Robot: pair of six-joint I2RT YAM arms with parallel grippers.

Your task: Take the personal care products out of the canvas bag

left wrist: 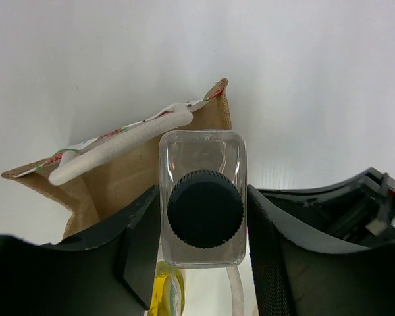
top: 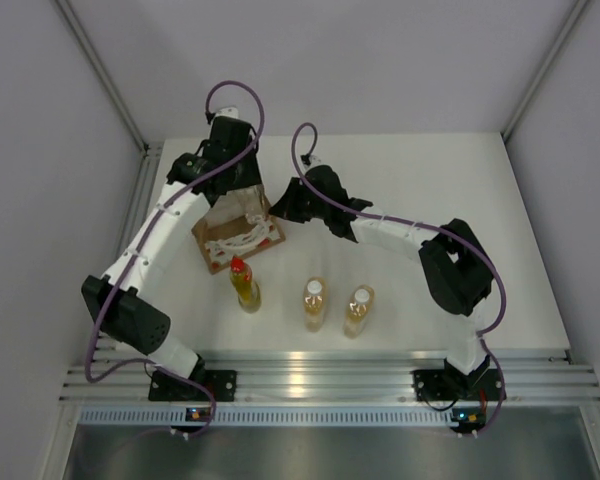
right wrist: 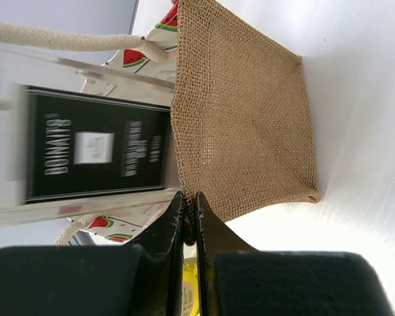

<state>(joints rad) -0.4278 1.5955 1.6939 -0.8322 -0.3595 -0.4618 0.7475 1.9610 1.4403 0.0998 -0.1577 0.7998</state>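
At the mouth of the canvas bag [top: 238, 238], the left fingers [left wrist: 139, 245] are clamped on the clear bottle [left wrist: 203, 197], while the right fingers [right wrist: 171, 230], pressed together, seem to pinch its rim, so a snagging rope handle [left wrist: 118, 148] could drag the bag along.

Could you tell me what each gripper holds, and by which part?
The left gripper clamps the clear bottle by its sides below the dark cap; the right gripper apparently pinches the canvas bag at its rim.
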